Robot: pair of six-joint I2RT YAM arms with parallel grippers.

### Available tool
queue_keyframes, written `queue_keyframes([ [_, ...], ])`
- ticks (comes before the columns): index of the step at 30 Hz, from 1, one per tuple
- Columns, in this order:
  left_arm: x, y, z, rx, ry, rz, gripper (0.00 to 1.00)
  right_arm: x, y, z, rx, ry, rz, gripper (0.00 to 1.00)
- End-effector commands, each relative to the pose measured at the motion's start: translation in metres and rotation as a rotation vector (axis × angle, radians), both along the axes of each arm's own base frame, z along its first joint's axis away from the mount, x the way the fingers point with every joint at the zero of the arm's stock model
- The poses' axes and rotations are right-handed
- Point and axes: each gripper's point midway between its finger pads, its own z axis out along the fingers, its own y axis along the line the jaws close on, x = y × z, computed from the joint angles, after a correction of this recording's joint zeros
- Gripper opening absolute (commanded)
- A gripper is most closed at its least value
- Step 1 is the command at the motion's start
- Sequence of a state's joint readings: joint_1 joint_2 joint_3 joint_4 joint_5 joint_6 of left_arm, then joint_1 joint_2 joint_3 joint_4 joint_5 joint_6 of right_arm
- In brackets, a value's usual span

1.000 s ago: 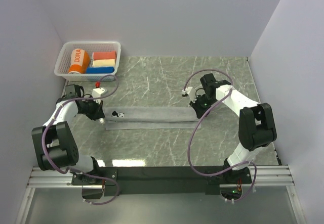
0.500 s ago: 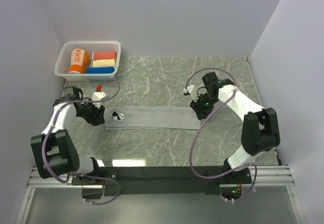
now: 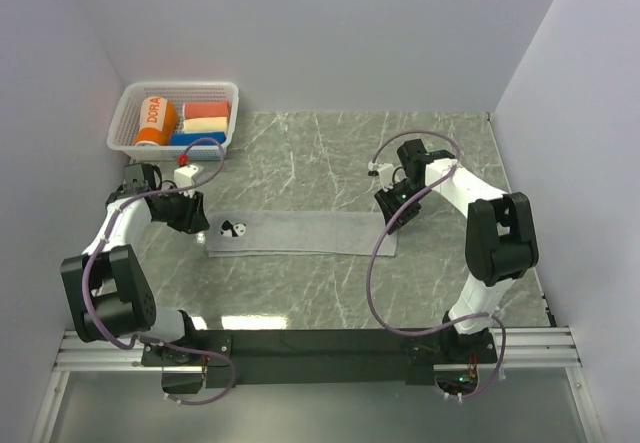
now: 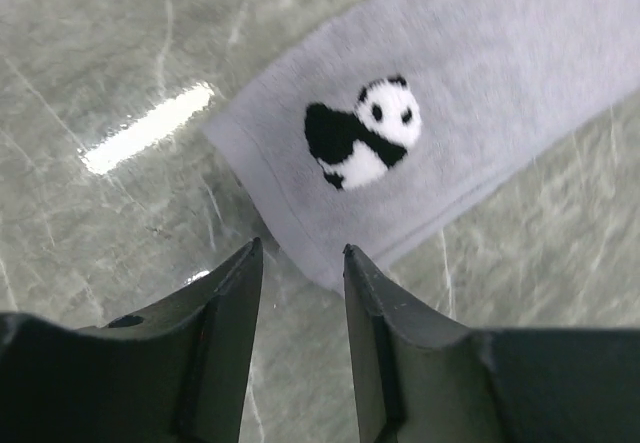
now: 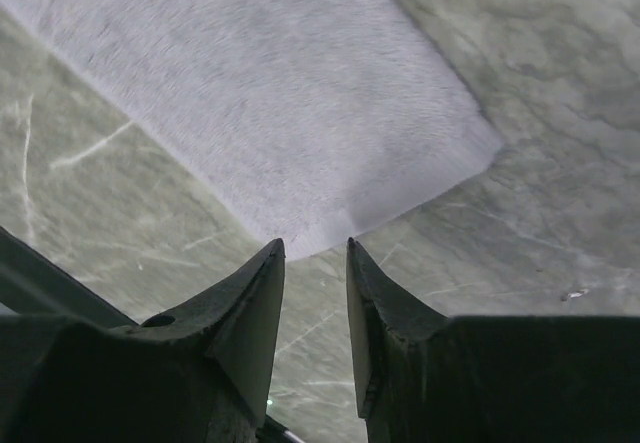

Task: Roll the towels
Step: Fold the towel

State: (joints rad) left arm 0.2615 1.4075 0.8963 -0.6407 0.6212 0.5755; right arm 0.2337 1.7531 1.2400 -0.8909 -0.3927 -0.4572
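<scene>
The grey towel (image 3: 300, 233) lies flat across the middle of the table, with a panda patch (image 3: 232, 229) near its left end. My left gripper (image 3: 198, 221) is open and empty just off the towel's left end. In the left wrist view the towel's corner (image 4: 330, 263) lies just ahead of the gripper (image 4: 300, 253), with the panda (image 4: 360, 145) beyond. My right gripper (image 3: 386, 213) is open and empty at the towel's right end. In the right wrist view the towel (image 5: 270, 93) ends just ahead of the gripper (image 5: 315, 245). An orange roll lettered "DORA" (image 3: 155, 121) sits in the basket.
A white basket (image 3: 176, 89) at the back left holds the orange roll plus small red, cream and blue rolls (image 3: 205, 123). Pale walls close in the table on the left, back and right. The arm bases stand at the near edge.
The towel, held at both ends and doubled lengthways a second ago, now lies flat. Both grippers have drawn back off its ends.
</scene>
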Motion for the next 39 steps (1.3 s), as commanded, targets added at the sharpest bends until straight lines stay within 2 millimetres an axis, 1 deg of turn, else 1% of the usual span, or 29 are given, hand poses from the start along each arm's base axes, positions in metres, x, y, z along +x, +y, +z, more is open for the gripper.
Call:
queue_keyframes([
  [1, 0.019, 0.003, 0.004, -0.052, -0.005, 0.122, 0.44, 0.028, -0.006, 0.007, -0.007, -0.028, -0.159, 0.39],
  [4, 0.022, 0.000, -0.001, -0.080, 0.019, 0.149, 0.45, 0.035, -0.010, 0.003, -0.010, -0.029, -0.204, 0.39],
  [6, 0.027, 0.002, -0.003, -0.086, 0.018, 0.168, 0.43, 0.041, -0.008, -0.003, -0.003, -0.017, -0.224, 0.38],
  [8, 0.029, 0.006, -0.007, -0.079, 0.034, 0.210, 0.42, 0.046, -0.006, -0.006, 0.003, 0.000, -0.250, 0.38],
  [9, 0.030, 0.009, -0.011, -0.072, 0.049, 0.229, 0.41, 0.047, -0.006, -0.013, -0.005, 0.020, -0.258, 0.37],
  [11, 0.027, 0.013, -0.016, -0.050, 0.070, 0.252, 0.42, 0.049, -0.008, -0.018, -0.019, 0.032, -0.280, 0.37],
  [15, 0.011, 0.018, -0.027, -0.007, 0.134, 0.263, 0.43, 0.050, -0.013, -0.027, -0.042, 0.051, -0.307, 0.38],
  [19, -0.011, 0.018, -0.039, 0.039, 0.215, 0.193, 0.40, 0.051, -0.012, -0.031, -0.033, 0.074, -0.315, 0.36],
  [20, -0.018, 0.017, -0.040, 0.039, 0.250, 0.169, 0.39, 0.051, -0.012, -0.033, -0.031, 0.082, -0.320, 0.33],
  [21, -0.026, 0.015, -0.048, 0.033, 0.299, 0.153, 0.38, 0.051, -0.011, -0.033, -0.028, 0.084, -0.321, 0.31],
  [23, -0.034, 0.013, -0.052, 0.031, 0.339, 0.126, 0.37, 0.052, -0.010, -0.033, -0.021, 0.090, -0.327, 0.26],
  [24, -0.036, 0.013, -0.055, 0.030, 0.350, 0.122, 0.37, 0.052, -0.010, -0.035, -0.021, 0.094, -0.328, 0.21],
  [25, -0.037, 0.011, -0.055, 0.018, 0.353, 0.111, 0.38, 0.052, -0.010, -0.035, -0.018, 0.099, -0.332, 0.18],
  [26, -0.038, 0.009, -0.055, 0.011, 0.355, 0.099, 0.38, 0.052, -0.010, -0.035, -0.017, 0.102, -0.336, 0.13],
  [31, -0.038, 0.002, -0.054, -0.031, 0.382, 0.073, 0.38, 0.053, -0.011, -0.033, -0.007, 0.111, -0.347, 0.05],
  [33, -0.038, 0.000, -0.053, -0.042, 0.384, 0.058, 0.35, 0.052, -0.010, -0.032, -0.004, 0.112, -0.348, 0.01],
  [34, -0.038, 0.000, -0.053, -0.045, 0.383, 0.059, 0.34, 0.053, -0.010, -0.031, -0.002, 0.110, -0.349, 0.00],
  [36, -0.037, -0.001, -0.053, -0.051, 0.385, 0.055, 0.28, 0.053, -0.009, -0.031, 0.001, 0.113, -0.353, 0.00],
  [37, -0.037, -0.002, -0.052, -0.054, 0.384, 0.049, 0.22, 0.053, -0.010, -0.032, 0.003, 0.114, -0.355, 0.00],
  [39, -0.035, -0.002, -0.050, -0.061, 0.375, 0.045, 0.15, 0.053, -0.009, -0.032, 0.009, 0.115, -0.357, 0.00],
])
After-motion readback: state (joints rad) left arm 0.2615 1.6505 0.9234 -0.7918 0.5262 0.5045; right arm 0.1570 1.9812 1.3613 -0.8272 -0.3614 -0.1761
